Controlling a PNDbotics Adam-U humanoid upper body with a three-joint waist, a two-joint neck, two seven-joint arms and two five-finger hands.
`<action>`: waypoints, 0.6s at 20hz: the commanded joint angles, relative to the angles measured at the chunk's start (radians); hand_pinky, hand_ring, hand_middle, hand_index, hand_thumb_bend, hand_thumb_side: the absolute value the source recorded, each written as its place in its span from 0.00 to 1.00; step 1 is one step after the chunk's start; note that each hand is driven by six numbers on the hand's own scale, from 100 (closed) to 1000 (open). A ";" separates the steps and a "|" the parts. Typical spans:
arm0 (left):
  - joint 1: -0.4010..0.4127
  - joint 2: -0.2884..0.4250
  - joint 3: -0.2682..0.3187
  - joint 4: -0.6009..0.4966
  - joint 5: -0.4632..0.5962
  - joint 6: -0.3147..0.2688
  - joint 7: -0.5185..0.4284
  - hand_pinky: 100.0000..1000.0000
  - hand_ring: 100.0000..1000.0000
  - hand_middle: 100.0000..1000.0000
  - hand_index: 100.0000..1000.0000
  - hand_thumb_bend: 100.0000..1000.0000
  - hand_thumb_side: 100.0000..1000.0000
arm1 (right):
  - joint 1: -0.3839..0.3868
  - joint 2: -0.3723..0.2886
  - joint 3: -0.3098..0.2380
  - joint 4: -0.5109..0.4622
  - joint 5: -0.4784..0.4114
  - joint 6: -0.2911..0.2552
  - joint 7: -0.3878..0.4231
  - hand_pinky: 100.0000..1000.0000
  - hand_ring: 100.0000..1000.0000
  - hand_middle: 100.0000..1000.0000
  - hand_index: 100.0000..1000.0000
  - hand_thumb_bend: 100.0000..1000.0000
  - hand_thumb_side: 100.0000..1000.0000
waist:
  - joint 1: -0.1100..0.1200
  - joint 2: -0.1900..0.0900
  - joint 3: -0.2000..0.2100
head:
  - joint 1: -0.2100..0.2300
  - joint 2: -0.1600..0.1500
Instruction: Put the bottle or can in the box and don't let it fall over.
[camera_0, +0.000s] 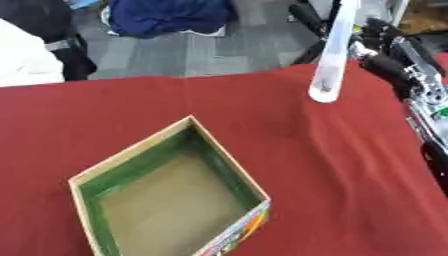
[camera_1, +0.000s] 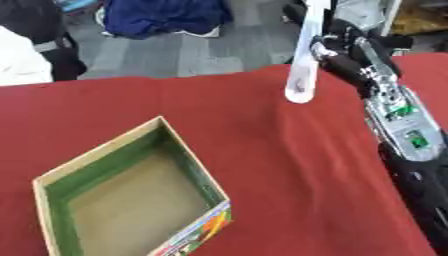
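My right hand (camera_1: 339, 46) reaches in from the upper right and is shut on a slender, pale, see-through bottle (camera_0: 329, 65). The bottle stands on the far right part of the red table (camera_0: 332, 165), nearly upright, its top leaning slightly to the right and running out of the top of the view. An open cardboard box (camera_0: 131, 148) with green inner walls and a tan floor stands at the near left, turned corner-on and empty. The bottle is well to the right of and beyond the box. My left hand does not show.
The table's far edge runs just behind the bottle. Beyond it lie a grey floor, a blue bundle of cloth (camera_0: 171, 15) and something white (camera_0: 26, 57) at the far left. My right forearm (camera_1: 398, 117) lies along the table's right side.
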 joint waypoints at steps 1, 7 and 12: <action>-0.010 0.012 0.002 -0.021 0.007 -0.003 -0.002 0.68 0.95 0.83 0.74 0.02 0.85 | -0.027 -0.039 -0.004 0.007 0.004 -0.014 -0.002 1.00 1.00 0.99 1.00 0.00 0.33 | -0.001 -0.013 0.002 | -0.005 -0.014; -0.013 0.012 0.001 -0.021 0.009 -0.002 -0.002 0.69 0.95 0.83 0.74 0.02 0.85 | -0.042 -0.042 0.001 0.048 0.001 -0.037 0.010 1.00 1.00 1.00 1.00 0.00 0.34 | 0.000 -0.008 0.003 | -0.007 -0.017; -0.015 0.013 0.000 -0.021 0.010 -0.003 -0.004 0.69 0.95 0.83 0.74 0.02 0.85 | -0.062 -0.051 0.003 0.091 0.001 -0.048 0.015 1.00 1.00 1.00 1.00 0.00 0.35 | 0.001 -0.006 0.007 | -0.011 -0.021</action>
